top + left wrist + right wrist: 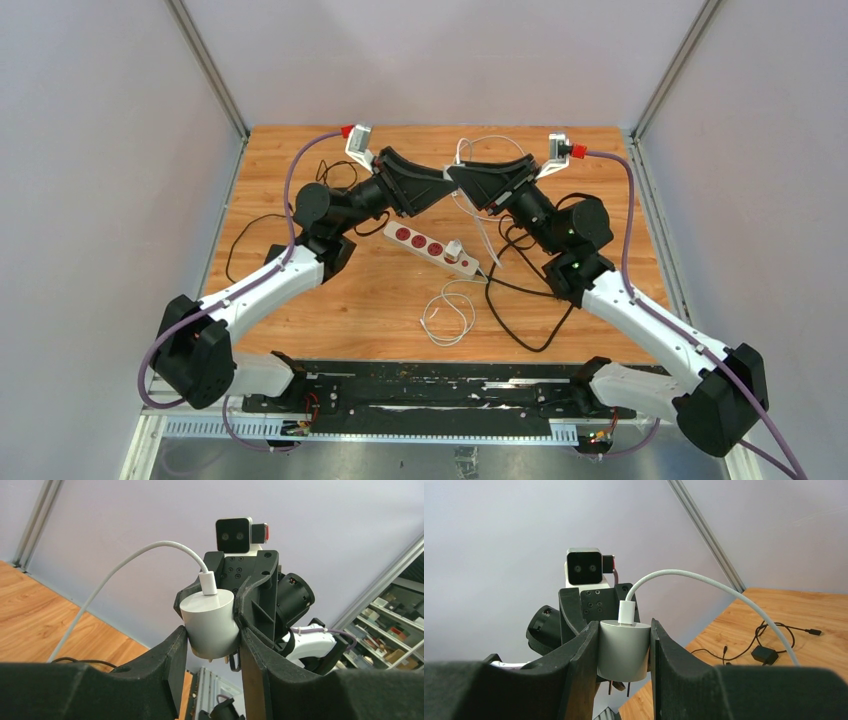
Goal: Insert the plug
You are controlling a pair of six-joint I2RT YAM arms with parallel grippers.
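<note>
A white round plug [209, 622] with a white braided cable [110, 580] is held in the air above the table, prongs pointing down. My left gripper [212, 635] is shut on its sides. My right gripper [623, 630] is shut on the same plug [624, 650] from the opposite side. In the top view the two grippers meet tip to tip, left [432, 182] and right [462, 180], and hide the plug. The white power strip [432, 247] with red sockets lies on the wooden table below them, with a small white plug [453, 247] in its right end.
A black cable [520, 320] loops over the table right of the strip. A white cable coil [447, 312] lies in front of it. A black adapter [764, 655] with its cord lies on the wood. Grey walls enclose the table.
</note>
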